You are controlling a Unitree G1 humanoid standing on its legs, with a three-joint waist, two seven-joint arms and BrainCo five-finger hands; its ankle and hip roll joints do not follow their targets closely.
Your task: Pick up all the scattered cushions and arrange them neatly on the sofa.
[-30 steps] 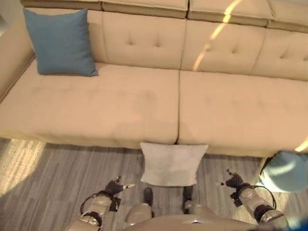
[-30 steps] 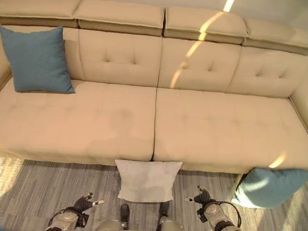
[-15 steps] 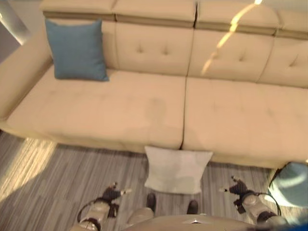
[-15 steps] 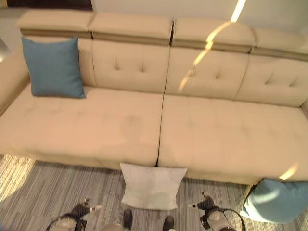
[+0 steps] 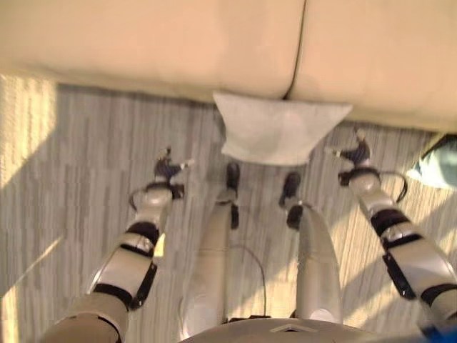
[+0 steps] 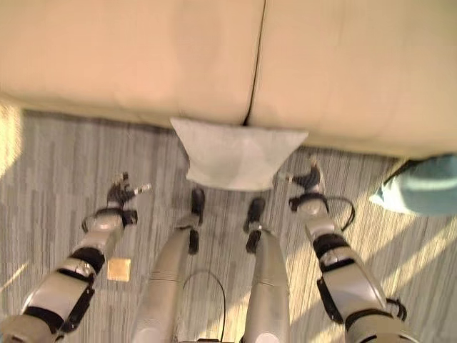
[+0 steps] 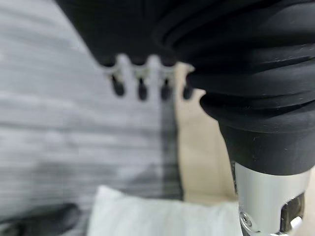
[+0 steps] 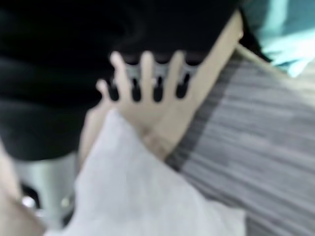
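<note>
White cushion (image 5: 278, 130) upper centre, on striped grey floor (image 5: 78, 164), leaning against beige sofa (image 5: 157, 43) front edge. Teal cushion (image 6: 421, 184) at right edge, on floor. Left hand (image 5: 168, 170) left of cushion, right hand (image 5: 355, 153) beside its right corner; both with fingers spread, empty.

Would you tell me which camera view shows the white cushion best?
The right eye view: the whole white cushion lies on the floor against the sofa. The left eye view shows it whole too; both wrist views catch just a part of it.
</note>
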